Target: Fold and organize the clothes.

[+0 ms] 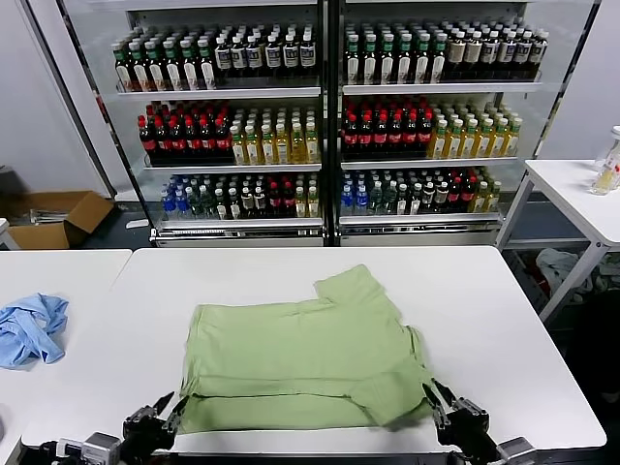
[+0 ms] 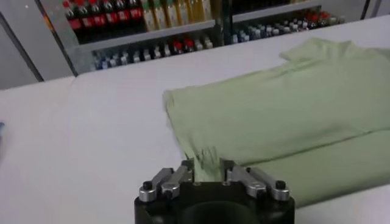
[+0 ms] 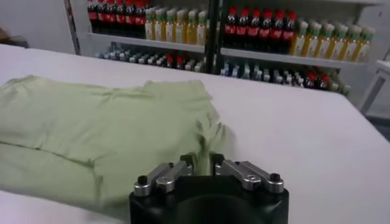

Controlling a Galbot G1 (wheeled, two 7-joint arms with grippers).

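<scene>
The clothes, a light green shirt [image 1: 305, 363], lie folded into a wide rectangle on the white table [image 1: 242, 271], with one sleeve sticking out at the far side. My left gripper [image 1: 167, 412] sits at the shirt's near left corner, fingers apart. In the left wrist view the shirt [image 2: 292, 115] spreads ahead and a blurred tuft of its hem hangs between the spread jaws of the left gripper [image 2: 207, 167]. My right gripper [image 1: 438, 397] is at the near right corner, also open. In the right wrist view a wisp of the shirt [image 3: 103, 128] stands in the gap of the right gripper [image 3: 202, 159].
A crumpled light blue cloth [image 1: 29, 327] lies on the neighbouring table to the left. Glass-fronted shelves of bottles [image 1: 329, 116] stand behind the table. Another white table [image 1: 581, 194] is at the far right, and a cardboard box [image 1: 58, 215] sits on the floor at the left.
</scene>
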